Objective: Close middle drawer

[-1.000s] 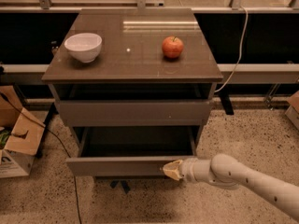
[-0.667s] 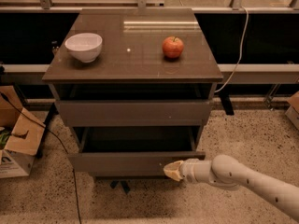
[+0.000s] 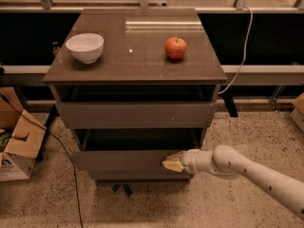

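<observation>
The middle drawer (image 3: 121,159) is the lower, shallower grey-brown drawer. It stands pulled out partway, and its dark inside shows above the front. My gripper (image 3: 172,164) comes in from the right on a white arm (image 3: 247,171). Its yellowish tips are opening and press against the right part of the drawer's front. The taller drawer front (image 3: 137,115) sits above it, with a dark gap under the cabinet top.
A white bowl (image 3: 85,47) and a red apple (image 3: 175,47) stand on the cabinet top (image 3: 135,65). An open cardboard box (image 3: 16,146) stands on the floor at the left, with a black cable (image 3: 66,160) running beside it. A white cable (image 3: 243,56) hangs at the right.
The middle drawer has slid a little way back into the cabinet. My gripper has moved in with it, staying against the front.
</observation>
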`<state>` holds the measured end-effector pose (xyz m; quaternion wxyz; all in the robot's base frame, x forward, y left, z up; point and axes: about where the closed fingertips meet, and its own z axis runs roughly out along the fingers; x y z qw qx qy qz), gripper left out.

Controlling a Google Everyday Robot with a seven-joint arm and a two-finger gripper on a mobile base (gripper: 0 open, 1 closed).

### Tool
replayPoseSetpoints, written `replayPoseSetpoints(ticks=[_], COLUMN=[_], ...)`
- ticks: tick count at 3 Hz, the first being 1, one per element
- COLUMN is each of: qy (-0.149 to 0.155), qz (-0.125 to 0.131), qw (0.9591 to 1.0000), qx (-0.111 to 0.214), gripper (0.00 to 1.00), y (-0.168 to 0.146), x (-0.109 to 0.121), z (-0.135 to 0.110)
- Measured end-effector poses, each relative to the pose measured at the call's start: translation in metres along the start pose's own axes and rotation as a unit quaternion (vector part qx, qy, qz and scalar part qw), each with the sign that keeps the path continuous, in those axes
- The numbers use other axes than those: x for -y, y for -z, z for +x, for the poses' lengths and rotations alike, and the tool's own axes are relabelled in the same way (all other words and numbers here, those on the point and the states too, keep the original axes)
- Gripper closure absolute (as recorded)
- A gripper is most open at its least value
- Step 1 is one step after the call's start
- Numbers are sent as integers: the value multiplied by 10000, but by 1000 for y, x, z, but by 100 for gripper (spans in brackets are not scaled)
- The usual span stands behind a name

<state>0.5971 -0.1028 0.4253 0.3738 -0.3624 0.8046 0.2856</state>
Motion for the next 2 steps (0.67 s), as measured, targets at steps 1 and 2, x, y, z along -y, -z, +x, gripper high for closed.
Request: replayPoseSetpoints(ticks=[1,2], qy=[6,6], qz=[-15,-15], qw=[10000,10000], qx=[80,80], gripper=[0,0], y=[-2,-2], x=[10,10], z=[-10,-10])
